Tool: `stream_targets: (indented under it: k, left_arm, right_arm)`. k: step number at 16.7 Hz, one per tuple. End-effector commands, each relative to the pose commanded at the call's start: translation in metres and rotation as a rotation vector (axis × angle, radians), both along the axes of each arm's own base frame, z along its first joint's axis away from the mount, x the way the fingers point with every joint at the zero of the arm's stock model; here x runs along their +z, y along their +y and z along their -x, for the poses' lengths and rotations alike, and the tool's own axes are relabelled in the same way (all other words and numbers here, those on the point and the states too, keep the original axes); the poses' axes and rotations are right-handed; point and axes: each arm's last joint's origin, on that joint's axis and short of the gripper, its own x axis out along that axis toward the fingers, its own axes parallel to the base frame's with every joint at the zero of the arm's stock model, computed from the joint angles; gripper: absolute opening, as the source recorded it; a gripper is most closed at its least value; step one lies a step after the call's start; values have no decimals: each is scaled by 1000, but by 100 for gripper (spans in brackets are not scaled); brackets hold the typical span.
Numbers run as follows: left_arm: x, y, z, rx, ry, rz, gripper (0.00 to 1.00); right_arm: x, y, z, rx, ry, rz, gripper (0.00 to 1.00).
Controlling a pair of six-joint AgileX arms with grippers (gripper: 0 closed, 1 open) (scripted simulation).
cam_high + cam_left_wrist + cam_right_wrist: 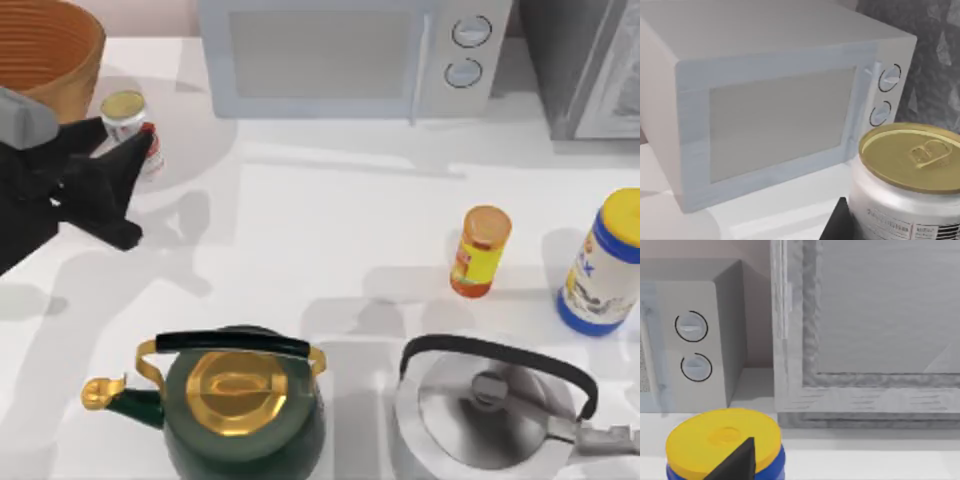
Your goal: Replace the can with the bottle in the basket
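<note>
The can [124,108], a white tin with a red band and a dull gold top, stands just right of the basket [60,62] at the table's far left, outside it. My left gripper [122,143] is shut on the can, one black finger on each side of its body. In the left wrist view the can [907,185] looms close beside one dark finger [837,226]. The orange bottle [480,250] stands upright at right of centre, untouched. My right gripper [735,462] hangs near a yellow-lidded blue jar [720,440].
A microwave [340,55] lines the back edge, with a grey cabinet [590,65] to its right. The blue jar [603,265] stands at the far right. A green and gold kettle [235,405] and a steel kettle [490,410] crowd the front edge.
</note>
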Motion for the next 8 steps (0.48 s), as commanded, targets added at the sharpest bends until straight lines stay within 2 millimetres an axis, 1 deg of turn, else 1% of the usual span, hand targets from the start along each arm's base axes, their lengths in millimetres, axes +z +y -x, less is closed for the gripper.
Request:
stream_targets:
  k: [2, 4, 6, 8]
  left_arm:
    - [-7, -16, -33, -130, 13, 15, 0]
    - [-22, -34, -66, -260, 19, 28, 0]
    - [-44, -53, -96, -389, 17, 40, 0]
    - [-72, -72, -120, -513, 5, 49, 0]
  right_arm:
    - [0, 0, 0, 0, 0, 0, 100]
    - [0, 0, 0, 0, 0, 0, 100]
    - [0, 0, 0, 0, 0, 0, 100]
    - [0, 0, 0, 0, 0, 0, 100]
